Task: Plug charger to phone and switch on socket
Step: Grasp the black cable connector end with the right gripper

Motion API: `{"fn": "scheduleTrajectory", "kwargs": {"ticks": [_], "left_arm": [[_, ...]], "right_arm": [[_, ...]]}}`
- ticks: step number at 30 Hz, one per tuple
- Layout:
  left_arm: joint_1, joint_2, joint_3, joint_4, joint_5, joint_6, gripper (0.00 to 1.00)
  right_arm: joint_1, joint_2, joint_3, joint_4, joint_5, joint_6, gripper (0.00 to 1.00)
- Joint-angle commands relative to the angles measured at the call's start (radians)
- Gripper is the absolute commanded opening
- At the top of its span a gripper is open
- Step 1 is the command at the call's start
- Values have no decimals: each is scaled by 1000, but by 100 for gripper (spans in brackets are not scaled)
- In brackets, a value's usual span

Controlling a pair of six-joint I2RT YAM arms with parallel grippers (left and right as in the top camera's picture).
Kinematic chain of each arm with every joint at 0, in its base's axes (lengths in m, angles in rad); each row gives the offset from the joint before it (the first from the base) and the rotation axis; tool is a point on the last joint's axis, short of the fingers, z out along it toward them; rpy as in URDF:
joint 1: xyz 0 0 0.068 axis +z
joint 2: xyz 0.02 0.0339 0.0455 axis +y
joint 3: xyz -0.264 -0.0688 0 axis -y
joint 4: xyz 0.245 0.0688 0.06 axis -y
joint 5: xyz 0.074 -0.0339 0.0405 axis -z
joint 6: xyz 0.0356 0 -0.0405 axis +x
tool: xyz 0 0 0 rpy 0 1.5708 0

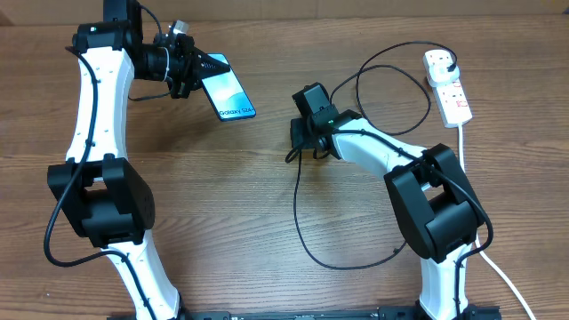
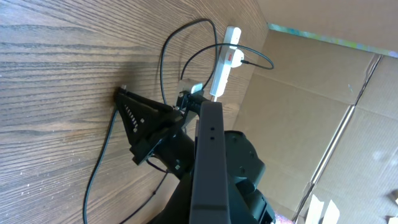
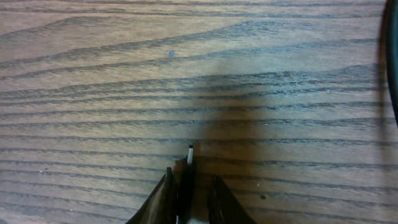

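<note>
My left gripper (image 1: 203, 71) is shut on the phone (image 1: 229, 93) and holds it tilted above the table at the upper left, its light blue "Galaxy" screen facing up. In the left wrist view the phone (image 2: 208, 162) shows edge-on as a dark bar. My right gripper (image 1: 298, 142) is at mid-table, part open around the charger's black connector (image 3: 185, 177), whose small metal tip (image 3: 189, 149) sticks out past the fingers just above the wood. The black cable (image 1: 300, 222) loops over the table to a white plug head (image 1: 437, 62) seated in the socket (image 1: 455, 96) at the upper right.
The socket's thick white cord (image 1: 476, 191) runs down the right side toward the front edge. Cable loops lie in front of and behind the right arm. In the left wrist view, cardboard walls (image 2: 311, 99) stand beyond the table, and the socket (image 2: 227, 53) shows far off.
</note>
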Motion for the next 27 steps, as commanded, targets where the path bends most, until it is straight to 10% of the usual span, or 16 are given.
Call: {"fn": "scheduleTrajectory", "kwargs": {"ticks": [1,14,27], "left_arm": [[5,-1,17,1,27,22,4],[5,-1,17,0,29,22,4],[5,-1,17,-22,31,42,4]], "right_arm": [[29,32,11,-9,15,-8,16],[28,27,16,-50,6,57,4],[-84,-142,67,-145,-422,40,4]]}}
